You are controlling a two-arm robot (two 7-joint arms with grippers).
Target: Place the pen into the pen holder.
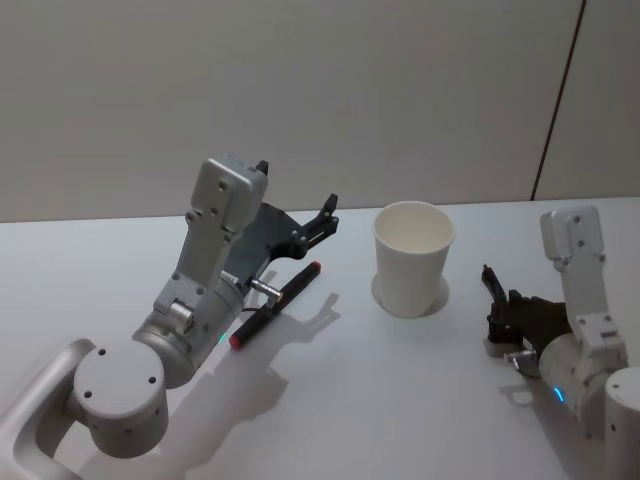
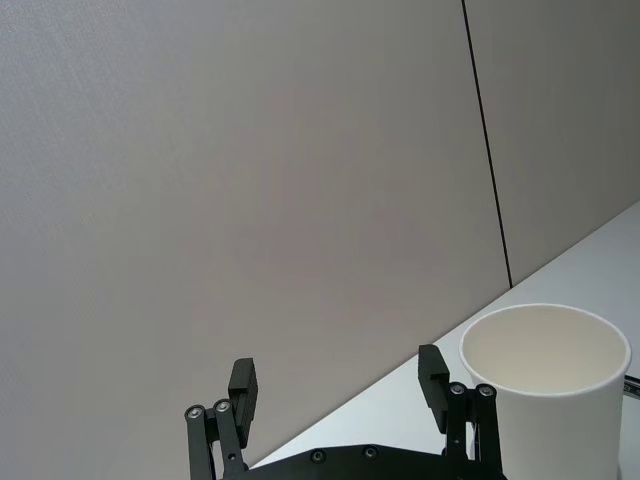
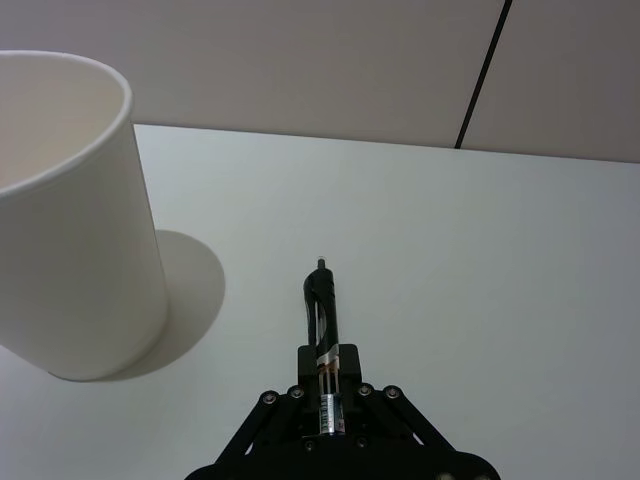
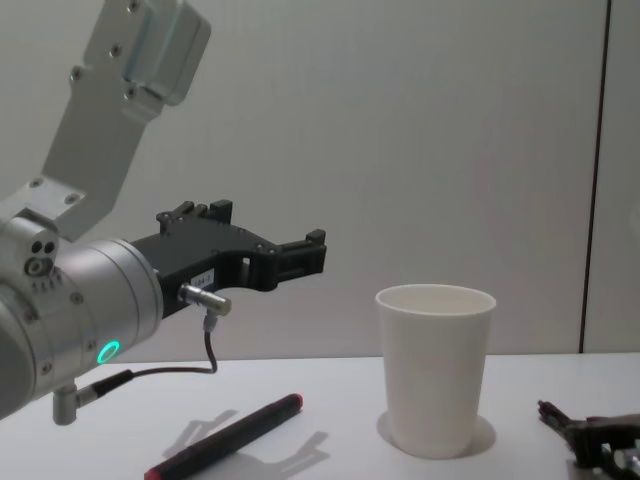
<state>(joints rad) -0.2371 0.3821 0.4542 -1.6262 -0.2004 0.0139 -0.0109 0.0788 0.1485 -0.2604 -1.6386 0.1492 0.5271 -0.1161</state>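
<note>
Right gripper (image 3: 322, 362) is clamped on a black pen (image 3: 322, 310), low over the table (image 1: 400, 400) at 4 o'clock of the pen holder (image 1: 412, 258). The holder is a plain white paper cup with a rolled rim, tapering downward, standing upright. Left gripper (image 2: 338, 370) is spread and holds nothing, raised at 9 o'clock of the cup above a red-tipped pen (image 1: 275, 305) lying on the table.

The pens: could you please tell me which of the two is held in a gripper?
The black pen, clamped in the right gripper beside the pen holder. The other, red-tipped pen lies loose on the table near the open left gripper.
</note>
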